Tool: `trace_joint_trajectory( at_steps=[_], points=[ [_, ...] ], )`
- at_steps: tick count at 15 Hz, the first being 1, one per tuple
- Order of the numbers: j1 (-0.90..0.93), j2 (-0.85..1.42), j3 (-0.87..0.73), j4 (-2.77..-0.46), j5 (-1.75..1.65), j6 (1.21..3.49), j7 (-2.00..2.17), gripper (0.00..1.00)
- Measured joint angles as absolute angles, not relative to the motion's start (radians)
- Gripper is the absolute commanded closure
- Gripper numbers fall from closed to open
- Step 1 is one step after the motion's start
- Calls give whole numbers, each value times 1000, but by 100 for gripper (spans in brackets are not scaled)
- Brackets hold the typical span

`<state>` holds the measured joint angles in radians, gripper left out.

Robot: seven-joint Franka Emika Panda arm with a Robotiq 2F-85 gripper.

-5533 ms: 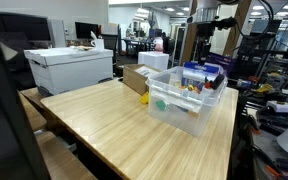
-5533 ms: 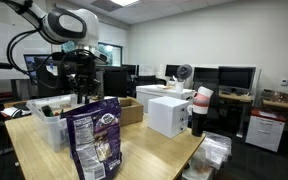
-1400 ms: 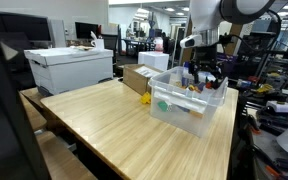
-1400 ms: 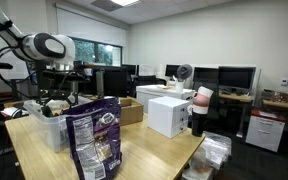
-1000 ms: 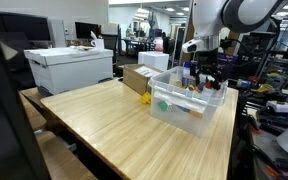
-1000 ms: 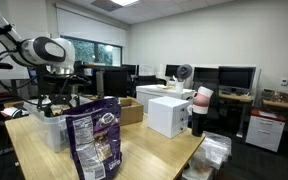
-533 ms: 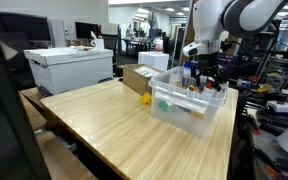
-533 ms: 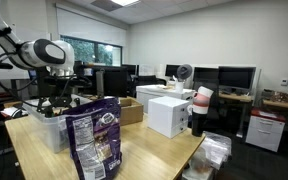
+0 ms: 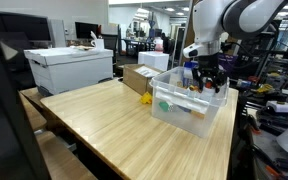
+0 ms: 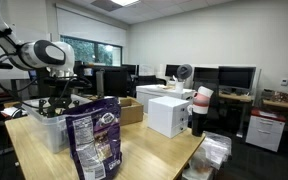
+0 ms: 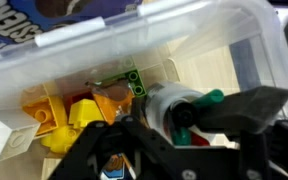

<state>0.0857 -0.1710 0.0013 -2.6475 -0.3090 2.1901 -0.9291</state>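
Observation:
My gripper (image 9: 206,81) reaches down into a clear plastic bin (image 9: 187,112) at the table's far end; it is also seen from the opposite side, gripper (image 10: 54,100) over bin (image 10: 46,128). In the wrist view the gripper (image 11: 179,120) stands open, its dark fingers (image 11: 234,110) on either side of a pale roll of markers (image 11: 167,104) with green, black and red caps. The right finger lies close against the green cap. Yellow blocks (image 11: 50,124), an orange piece (image 11: 109,100) and a small green piece (image 11: 133,78) lie beside the roll.
A purple snack bag (image 10: 94,140) stands at one end of the wooden table (image 9: 109,125). Near the bin are a cardboard box (image 9: 134,78), a small yellow toy (image 9: 144,99) and a white box (image 9: 69,68). Desks and monitors fill the room around.
The arm has sunk slightly deeper into the bin and the fingers have opened wider around the roll of markers. Nothing else has moved.

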Motion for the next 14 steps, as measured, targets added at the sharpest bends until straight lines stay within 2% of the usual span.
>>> trace_joint_trajectory(
  at_steps=[2,3,14],
  points=[
    [86,-169,1,-2651,-309,2190,-929,64],
    [86,-169,1,-2651,-309,2190,-929,66],
    [109,-169,6,-2642,-189,2190,-952,66]
  ],
)
